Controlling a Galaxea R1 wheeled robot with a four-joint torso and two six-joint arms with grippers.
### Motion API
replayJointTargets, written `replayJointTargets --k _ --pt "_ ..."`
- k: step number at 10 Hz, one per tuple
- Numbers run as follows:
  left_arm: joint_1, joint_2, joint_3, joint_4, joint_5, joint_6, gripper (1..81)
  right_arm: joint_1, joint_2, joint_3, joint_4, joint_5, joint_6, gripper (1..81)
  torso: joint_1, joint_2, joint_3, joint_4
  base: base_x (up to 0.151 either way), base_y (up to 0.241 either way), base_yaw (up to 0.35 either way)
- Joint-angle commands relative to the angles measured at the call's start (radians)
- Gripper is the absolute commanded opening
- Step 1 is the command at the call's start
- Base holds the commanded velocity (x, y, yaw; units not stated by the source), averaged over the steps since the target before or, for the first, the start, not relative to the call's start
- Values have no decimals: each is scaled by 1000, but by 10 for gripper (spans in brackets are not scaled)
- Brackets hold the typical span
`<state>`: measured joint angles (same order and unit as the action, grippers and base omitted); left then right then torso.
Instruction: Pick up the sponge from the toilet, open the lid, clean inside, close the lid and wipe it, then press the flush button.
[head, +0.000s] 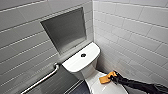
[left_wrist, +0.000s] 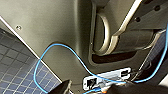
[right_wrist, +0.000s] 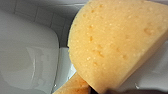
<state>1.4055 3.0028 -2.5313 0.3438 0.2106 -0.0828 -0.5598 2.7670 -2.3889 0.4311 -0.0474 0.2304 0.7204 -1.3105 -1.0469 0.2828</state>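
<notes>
The white toilet (head: 80, 62) stands in the corner, with the round dark flush button (head: 83, 55) in the middle of its cistern top. Below the cistern the glossy white lid (head: 106, 88) lies down over the bowl. My right gripper (head: 113, 77) reaches in from the right on a black arm. It is shut on the orange-yellow sponge (head: 105, 79), which rests at the lid's rear right edge, just in front of the cistern. In the right wrist view the sponge (right_wrist: 112, 42) looms large over white toilet ceramic (right_wrist: 27, 57). The left wrist view looks at my own grey body and a blue cable (left_wrist: 50, 52).
A steel grab bar (head: 42, 80) runs along the tiled wall left of the toilet. A recessed grey niche (head: 66, 28) sits above the cistern. The tiled right wall (head: 135, 37) stands close beside the bowl. Dark tiled floor (left_wrist: 15, 72) lies under the left arm.
</notes>
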Motion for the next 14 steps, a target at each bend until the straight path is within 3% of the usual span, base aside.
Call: replayJointTargets --k 1,2,4,7,9,12,14 --pt "5 -11 2 1 84 1 811 90 -19 31 6 -52 7 10 0 0 0 0 0 0 0" --pt "6 -10 2 1 84 1 811 76 -30 50 2 -52 4 10 0 0 -5 0 0 0 0" --pt "5 -4 2 9 84 1 811 34 -129 213 0 -45 4 10 0 0 -7 0 0 0 0" --pt "5 -1 2 30 84 1 811 -93 -266 413 0 110 -6 10 1 0 -7 0 0 0 0" --pt "5 -4 2 29 87 1 811 -190 -272 410 0 181 -6 10 1 0 -8 0 0 0 0" --pt "11 -13 2 29 87 1 811 -263 -286 393 0 225 3 10 1 0 -8 0 0 0 0" --pt "11 -10 2 29 87 1 811 -302 -364 497 -2 290 3 10 1 0 -7 0 0 0 0"
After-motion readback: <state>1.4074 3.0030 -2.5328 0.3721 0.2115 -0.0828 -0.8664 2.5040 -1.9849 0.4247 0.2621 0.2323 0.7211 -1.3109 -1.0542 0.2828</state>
